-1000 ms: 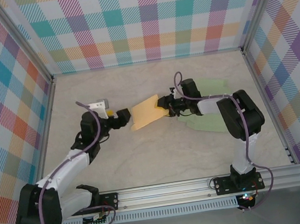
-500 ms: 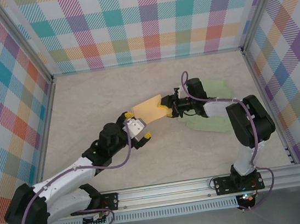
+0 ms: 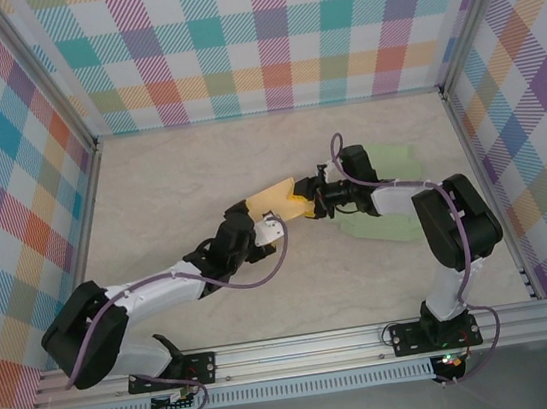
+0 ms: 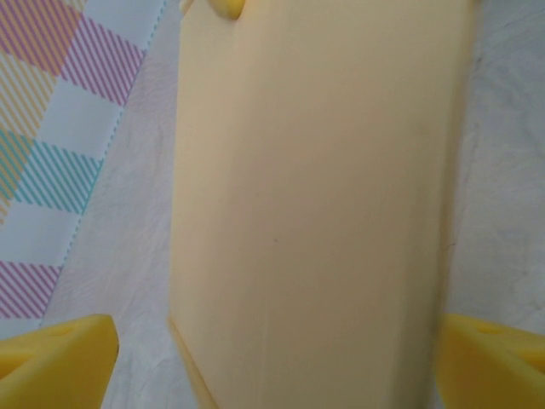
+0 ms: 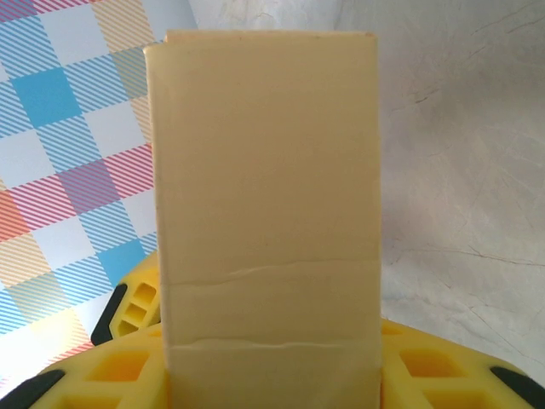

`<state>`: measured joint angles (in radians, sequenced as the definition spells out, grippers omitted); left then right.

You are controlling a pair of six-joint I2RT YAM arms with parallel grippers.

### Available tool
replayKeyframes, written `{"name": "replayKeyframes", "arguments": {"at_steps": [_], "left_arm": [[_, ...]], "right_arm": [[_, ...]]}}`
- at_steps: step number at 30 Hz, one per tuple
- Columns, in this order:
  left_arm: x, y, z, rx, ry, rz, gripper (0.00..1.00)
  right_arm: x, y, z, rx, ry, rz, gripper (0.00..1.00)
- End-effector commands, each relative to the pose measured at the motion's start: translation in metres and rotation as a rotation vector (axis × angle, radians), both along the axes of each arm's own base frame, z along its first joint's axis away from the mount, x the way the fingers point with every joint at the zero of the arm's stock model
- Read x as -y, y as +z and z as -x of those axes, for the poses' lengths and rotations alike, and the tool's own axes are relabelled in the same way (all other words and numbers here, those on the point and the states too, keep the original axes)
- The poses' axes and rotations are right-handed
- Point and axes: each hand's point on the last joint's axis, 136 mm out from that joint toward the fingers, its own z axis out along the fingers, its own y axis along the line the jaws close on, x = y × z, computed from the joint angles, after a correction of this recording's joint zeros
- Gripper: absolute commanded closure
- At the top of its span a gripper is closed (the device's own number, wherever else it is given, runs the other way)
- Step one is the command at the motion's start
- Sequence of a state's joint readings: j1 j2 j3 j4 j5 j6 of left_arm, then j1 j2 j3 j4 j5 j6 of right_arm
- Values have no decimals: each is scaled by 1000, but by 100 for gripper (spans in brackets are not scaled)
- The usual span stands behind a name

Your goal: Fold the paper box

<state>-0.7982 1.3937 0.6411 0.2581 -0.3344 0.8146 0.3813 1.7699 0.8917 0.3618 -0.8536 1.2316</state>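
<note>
One paper box (image 3: 273,201): my right fingers (image 5: 426,375) hold its 3 o'clock end, left fingers (image 4: 60,349) wide apart at 7 o'clock.

paper box (image 3: 271,200) held above table (image 3: 165,183) between left hand (image 3: 255,220) and right hand (image 3: 303,205); sheets (image 3: 385,224) further right

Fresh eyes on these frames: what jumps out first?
The yellow paper box above the middle of the table, gripped at its right end by the right gripper while the left gripper straddles the other end with jaws open. Next, pale green sheets lying to the right, and loud plaid walls all around.
</note>
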Motion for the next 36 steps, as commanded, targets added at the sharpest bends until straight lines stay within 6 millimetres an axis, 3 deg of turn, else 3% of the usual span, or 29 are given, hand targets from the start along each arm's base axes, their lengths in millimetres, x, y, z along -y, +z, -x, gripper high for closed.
{"name": "replayKeyframes", "arguments": {"at_steps": [1, 6, 11, 15, 22, 24, 30, 36], "left_arm": [[2, 11, -17, 79, 44, -49, 14], [6, 5, -19, 50, 46, -64, 32], [7, 14, -15, 39, 31, -43, 45], [8, 15, -5, -26, -7, -59, 47], [3, 7, 25, -213, -68, -109, 49], [0, 6, 31, -253, -74, -120, 55], [-10, -7, 48, -449, -92, -124, 61], [-7, -19, 52, -617, -146, -63, 60]], "right_arm": [[-5, 6, 10, -10, 38, -28, 57], [-6, 4, 10, -15, 44, -35, 57], [-4, 0, 13, -14, 50, -18, 55], [-2, -2, 15, -9, 53, -3, 51], [7, -2, 18, 23, 40, 43, 33], [12, 0, 18, 33, 29, 57, 28], [40, 15, 13, 104, -36, 128, 17], [72, 34, 14, 225, -84, 285, 16]]}}
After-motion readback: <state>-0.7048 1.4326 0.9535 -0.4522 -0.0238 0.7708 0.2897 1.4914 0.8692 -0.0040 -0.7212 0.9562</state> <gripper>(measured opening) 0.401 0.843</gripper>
